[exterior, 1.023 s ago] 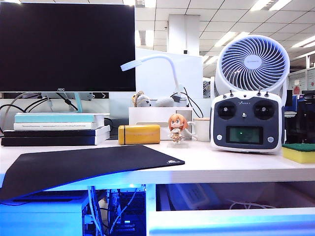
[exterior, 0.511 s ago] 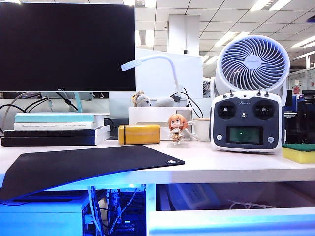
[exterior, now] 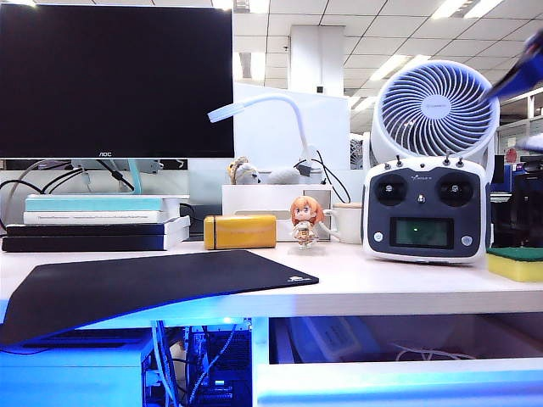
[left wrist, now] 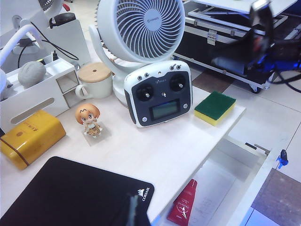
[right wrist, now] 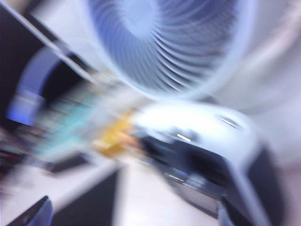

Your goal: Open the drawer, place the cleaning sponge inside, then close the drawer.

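Note:
The cleaning sponge (exterior: 515,263), yellow foam under a green layer, lies on the desk's right end beside the remote controller (exterior: 424,209); it also shows in the left wrist view (left wrist: 215,107). The drawer (exterior: 399,383) stands pulled out under the desk, its white floor (left wrist: 221,181) holding a red tube (left wrist: 184,205). My right gripper (right wrist: 131,219) is open and empty, blurred, in the air in front of the fan; its arm (exterior: 519,72) shows at the top right. Of my left gripper (left wrist: 136,214) only one dark finger shows, over the black mat's corner.
A white fan (exterior: 435,106) stands behind the controller. A figurine (exterior: 306,222), a mug (left wrist: 95,81), a yellow case (exterior: 240,231) and a white organiser sit mid-desk. A black mouse mat (exterior: 144,284), stacked books and a monitor fill the left. Cables hang in the compartment below.
My right arm has swung into the exterior view at the top right, blurred with motion. The sponge, the drawer and the left arm have kept still.

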`<state>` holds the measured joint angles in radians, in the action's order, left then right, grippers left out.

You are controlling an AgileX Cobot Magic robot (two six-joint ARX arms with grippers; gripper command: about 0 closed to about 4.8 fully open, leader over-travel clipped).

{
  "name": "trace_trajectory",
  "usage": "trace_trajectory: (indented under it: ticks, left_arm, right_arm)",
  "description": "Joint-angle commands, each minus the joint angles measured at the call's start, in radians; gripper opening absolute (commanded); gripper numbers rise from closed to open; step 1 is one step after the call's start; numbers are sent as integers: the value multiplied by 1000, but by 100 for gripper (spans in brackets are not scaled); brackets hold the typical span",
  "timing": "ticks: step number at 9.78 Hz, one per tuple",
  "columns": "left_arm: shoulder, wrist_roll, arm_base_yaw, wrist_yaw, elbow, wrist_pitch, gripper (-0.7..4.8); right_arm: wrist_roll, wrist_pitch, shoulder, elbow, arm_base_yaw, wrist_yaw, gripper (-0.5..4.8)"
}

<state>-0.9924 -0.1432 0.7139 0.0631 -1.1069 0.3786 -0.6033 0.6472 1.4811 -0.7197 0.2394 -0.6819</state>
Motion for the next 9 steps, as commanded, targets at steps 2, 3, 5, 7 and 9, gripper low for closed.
trace_trajectory:
  ticks: [2,3,5,7,9]
  left_arm:
    - [2,-6,0,1,-5,-14,-5]
    - [2,-6,0,1,-5,-26,-5]
    - [2,-6,0,1,-5,-26,-5]
    - [2,-6,0,1,-5,-23,-5]
    - [2,-6,0,1,-5,-21,-5]
  right_arm:
    - [267,-330,-26,-19,0,172,479]
    - [320,-430,17,-19,6,284,479]
    - [320,-344,153,-20,6,289,479]
    - [325,-334,219,-20,3,317,479]
    - [346,-356,221,-20,-2,273,76]
